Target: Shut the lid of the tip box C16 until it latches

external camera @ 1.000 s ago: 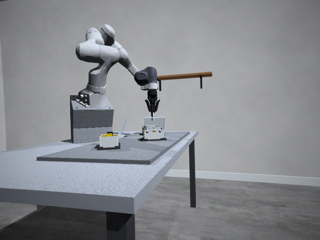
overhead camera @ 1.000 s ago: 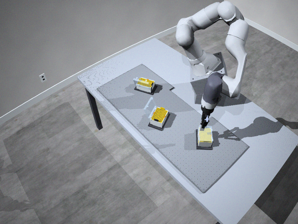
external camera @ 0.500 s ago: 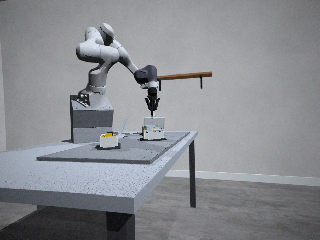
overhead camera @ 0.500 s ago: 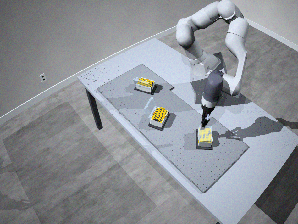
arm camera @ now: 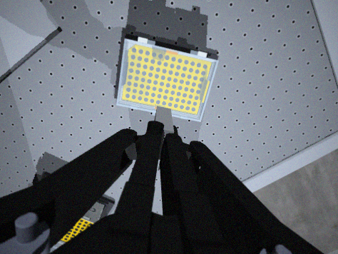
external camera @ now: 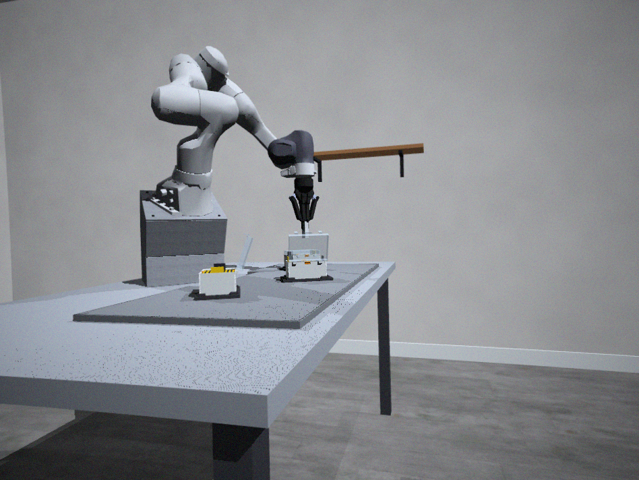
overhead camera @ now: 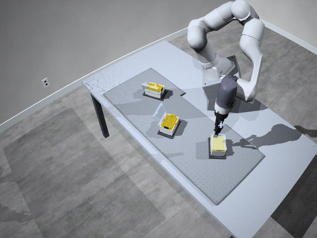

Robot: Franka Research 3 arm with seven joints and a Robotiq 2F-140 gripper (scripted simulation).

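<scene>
The gripper (overhead camera: 217, 133) hangs pointing down, its jaws closed with nothing between them, fingertips together just above the edge of a clear lid (external camera: 308, 243) lying down over its box. That lid belongs to the tip box (overhead camera: 218, 145) on the near-right of the perforated board (overhead camera: 199, 176) in the top view. In the exterior view the same box (external camera: 305, 264) is mostly hidden behind the middle box; the lettering on the stickers is too small to read, so I cannot tell which box carries C16. In the wrist view the fingers sit at the box's (arm camera: 166, 80) near edge, with the yellow insert (arm camera: 160, 85) full of holes showing beyond them and a dark holder plate (arm camera: 178, 44) peeking out at the far side.

The middle box (overhead camera: 169, 124) sits on its own dark plate, its lid (overhead camera: 159, 112) leaning back to the left and far side. The far-left box (overhead camera: 154, 89) also shows its yellow top uncovered. All three boxes look flat on their plates. The board lies on a grey table (overhead camera: 256, 205), and the arm (overhead camera: 252, 51) rises from a pedestal (external camera: 154, 243) at the table's far side.
</scene>
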